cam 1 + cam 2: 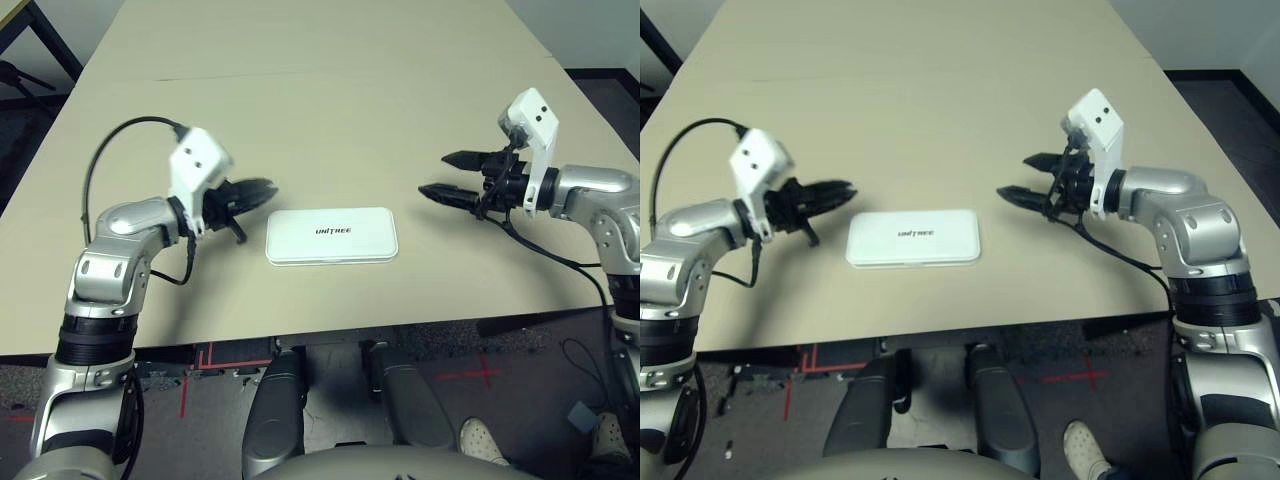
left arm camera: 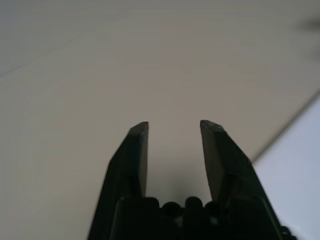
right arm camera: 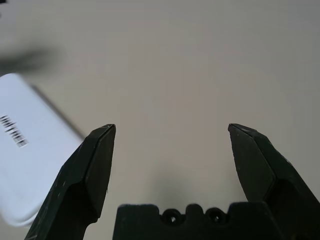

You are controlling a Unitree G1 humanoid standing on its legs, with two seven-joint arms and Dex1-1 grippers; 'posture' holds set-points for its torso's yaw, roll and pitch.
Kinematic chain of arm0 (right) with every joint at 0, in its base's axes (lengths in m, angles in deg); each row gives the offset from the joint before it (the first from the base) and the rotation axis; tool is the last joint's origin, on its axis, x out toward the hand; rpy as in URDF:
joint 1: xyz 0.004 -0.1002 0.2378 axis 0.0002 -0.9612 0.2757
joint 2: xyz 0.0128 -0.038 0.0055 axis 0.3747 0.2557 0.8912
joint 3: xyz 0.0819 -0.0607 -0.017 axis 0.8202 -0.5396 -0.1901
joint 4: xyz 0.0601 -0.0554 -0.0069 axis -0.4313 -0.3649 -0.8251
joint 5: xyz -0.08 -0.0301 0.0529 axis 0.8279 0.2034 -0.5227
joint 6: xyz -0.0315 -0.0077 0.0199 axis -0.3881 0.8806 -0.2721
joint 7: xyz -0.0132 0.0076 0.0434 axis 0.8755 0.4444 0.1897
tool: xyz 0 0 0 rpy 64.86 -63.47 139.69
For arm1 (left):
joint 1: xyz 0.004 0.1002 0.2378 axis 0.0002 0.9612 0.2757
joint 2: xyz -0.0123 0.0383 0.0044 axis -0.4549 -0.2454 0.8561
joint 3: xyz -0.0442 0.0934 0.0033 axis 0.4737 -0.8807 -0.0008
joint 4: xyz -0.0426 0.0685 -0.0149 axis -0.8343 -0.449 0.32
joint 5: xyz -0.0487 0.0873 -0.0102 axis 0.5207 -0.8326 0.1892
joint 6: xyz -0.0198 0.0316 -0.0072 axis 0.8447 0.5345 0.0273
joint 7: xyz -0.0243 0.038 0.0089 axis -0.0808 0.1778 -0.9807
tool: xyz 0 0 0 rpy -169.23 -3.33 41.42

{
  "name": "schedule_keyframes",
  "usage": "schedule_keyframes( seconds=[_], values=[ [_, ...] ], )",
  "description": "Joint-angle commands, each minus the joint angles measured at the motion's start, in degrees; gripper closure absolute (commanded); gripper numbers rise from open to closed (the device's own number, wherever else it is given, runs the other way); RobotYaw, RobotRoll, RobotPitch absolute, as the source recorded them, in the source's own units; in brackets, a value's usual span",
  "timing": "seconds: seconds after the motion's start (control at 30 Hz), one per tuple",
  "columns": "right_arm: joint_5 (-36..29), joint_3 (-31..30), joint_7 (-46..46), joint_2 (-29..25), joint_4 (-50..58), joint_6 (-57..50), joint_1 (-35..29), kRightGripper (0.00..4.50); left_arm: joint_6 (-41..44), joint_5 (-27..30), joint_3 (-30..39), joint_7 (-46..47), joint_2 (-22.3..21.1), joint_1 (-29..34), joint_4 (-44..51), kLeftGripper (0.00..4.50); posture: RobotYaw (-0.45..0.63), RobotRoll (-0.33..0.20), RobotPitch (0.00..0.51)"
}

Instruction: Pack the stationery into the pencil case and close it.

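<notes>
Evidently closed, smooth white plastic case (image 1: 332, 237), rounded corners; left gripper (image 2: 174, 122), right gripper (image 3: 172, 125) released, empty.

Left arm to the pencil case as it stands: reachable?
Likely yes: the left gripper is open beside the closed pencil case, and nothing visible stands between them.

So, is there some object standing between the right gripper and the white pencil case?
Nothing visible stands between them: only bare table lies between the open right gripper and the closed pencil case.
</notes>
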Motion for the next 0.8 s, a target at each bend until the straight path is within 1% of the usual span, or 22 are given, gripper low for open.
schedule_keyframes(
  seconds=[0.03,0.1,0.13,0.3,0.43,0.63,0.8],
  values=[
    [3.1,4.3,-7.6,2.7,-7.3,9.8,1.2,0.00,-6.7,0.1,6.0,5.3,0.7,1.1,-6.3,1.13,0.00,0.000,0.208],
    [4.6,5.9,-11.5,3.8,-11.8,15.2,2.2,0.00,-10.7,-0.2,8.1,7.5,0.7,0.9,-10.4,0.31,0.00,0.000,0.208],
    [5.1,6.5,-13.1,4.2,-14.1,17.4,2.7,0.00,-12.9,-0.5,9.0,8.5,0.6,0.7,-12.5,0.04,0.00,0.000,0.207],
    [7.5,9.3,-20.0,4.3,-24.6,26.7,4.9,0.00,-23.0,-1.8,10.9,11.3,-1.0,0.0,-23.0,0.04,0.00,0.000,0.206],
    [8.9,10.9,-24.2,3.0,-31.9,32.4,6.1,0.00,-27.7,-1.2,12.0,13.9,-1.7,-1.6,-28.7,0.04,0.00,0.000,0.205],
    [9.6,12.4,-28.1,1.1,-39.1,38.0,7.0,0.00,-31.3,-0.5,12.6,16.2,-2.3,-3.6,-33.7,0.04,-0.01,0.000,0.203],
    [9.7,12.7,-28.5,0.2,-42.1,39.9,8.2,0.00,-32.8,-0.6,12.1,16.5,-2.4,-4.6,-35.8,0.04,-0.03,0.000,0.207]
  ],
)
